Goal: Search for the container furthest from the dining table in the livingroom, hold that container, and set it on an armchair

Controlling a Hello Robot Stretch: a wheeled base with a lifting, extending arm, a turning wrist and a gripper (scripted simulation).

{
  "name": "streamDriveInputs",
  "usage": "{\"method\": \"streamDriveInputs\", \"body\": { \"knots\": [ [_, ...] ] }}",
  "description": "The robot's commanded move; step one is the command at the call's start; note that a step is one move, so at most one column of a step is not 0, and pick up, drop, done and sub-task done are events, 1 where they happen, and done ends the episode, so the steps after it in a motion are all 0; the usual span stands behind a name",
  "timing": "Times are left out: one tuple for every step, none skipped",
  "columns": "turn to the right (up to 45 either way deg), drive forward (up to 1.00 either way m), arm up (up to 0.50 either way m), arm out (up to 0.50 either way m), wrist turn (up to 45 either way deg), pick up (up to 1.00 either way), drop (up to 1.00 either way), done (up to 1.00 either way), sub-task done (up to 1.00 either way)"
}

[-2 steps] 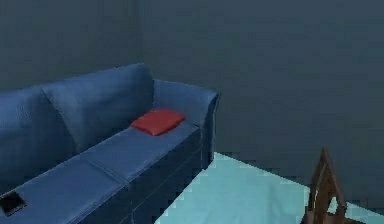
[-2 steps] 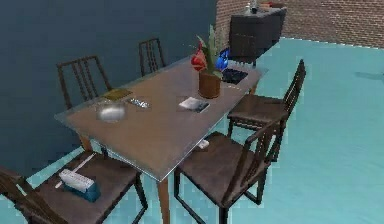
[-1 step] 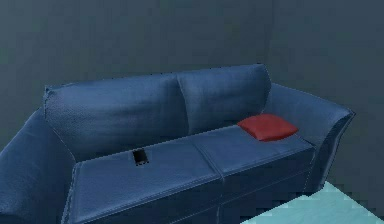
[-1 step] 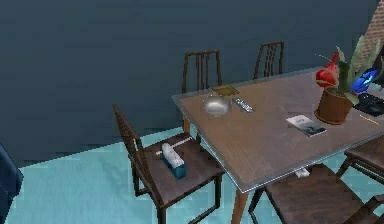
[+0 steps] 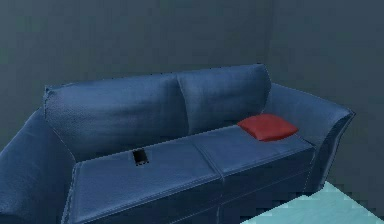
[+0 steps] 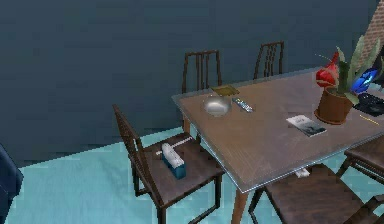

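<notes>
two container-like things sit in the arm side view, both at the dining table: a grey bowl [image 6: 218,106] on its top at upper middle, and a pale box [image 6: 173,160] on the seat of a wooden chair [image 6: 200,172] at lower centre. since i want the container furthest from that table, i judge neither is likely mine; where the right one lies i cannot yet say. the step is searching, so i should turn slowly, sweep the rest of the room and compare distances before committing. whether my hand is spread or pressed together i cannot tell. in the forward view a blue sofa [image 5: 150,125] spans the frame, a red cushion [image 5: 268,127] at its right end and a small dark flat thing [image 5: 140,156] on the seat left of centre; it blocks driving straight ahead. a potted plant [image 6: 335,100] and papers [image 6: 307,124] crowd the dining table's right side.
</notes>
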Motion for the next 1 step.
{"method": "streamDriveInputs", "body": {
  "knots": [
    [0.0,0.0,0.06,0.0,0.0,0.0,0.0,0.0,0.0]
  ]
}}
